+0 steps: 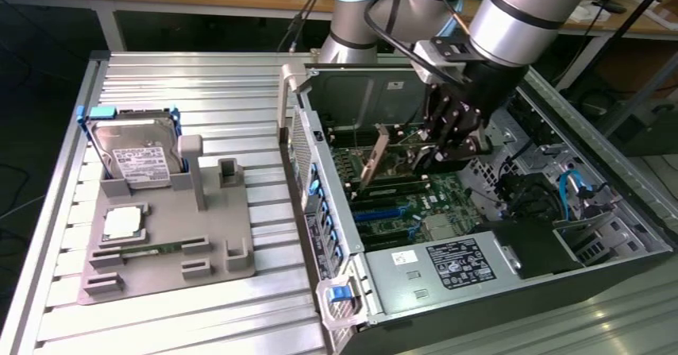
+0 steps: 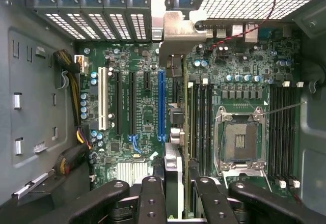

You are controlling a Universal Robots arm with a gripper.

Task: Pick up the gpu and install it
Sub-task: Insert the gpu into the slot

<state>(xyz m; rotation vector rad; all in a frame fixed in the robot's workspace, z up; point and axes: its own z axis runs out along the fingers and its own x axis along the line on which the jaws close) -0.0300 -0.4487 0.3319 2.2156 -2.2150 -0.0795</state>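
The gpu (image 1: 374,163) is a thin brownish card held on edge inside the open computer case (image 1: 593,212), tilted above the green motherboard (image 1: 408,204). My gripper (image 1: 443,147) is shut on its upper edge. In the wrist view the gpu (image 2: 174,122) runs edge-on away from my gripper (image 2: 176,196), between the two dark fingers (image 2: 151,201). Its silver end bracket (image 2: 178,30) is still short of the rear slot openings of the case. The card lies just beside the long blue slot (image 2: 161,102); I cannot tell whether it touches the board.
A grey fixture (image 1: 212,244) on the slatted table at the exterior view's left carries a hard drive in a blue frame (image 1: 132,152), a square chip (image 1: 124,222) and a narrow memory stick (image 1: 148,249). Case walls, a power supply (image 1: 456,264) and an empty processor socket (image 2: 239,140) surround the card.
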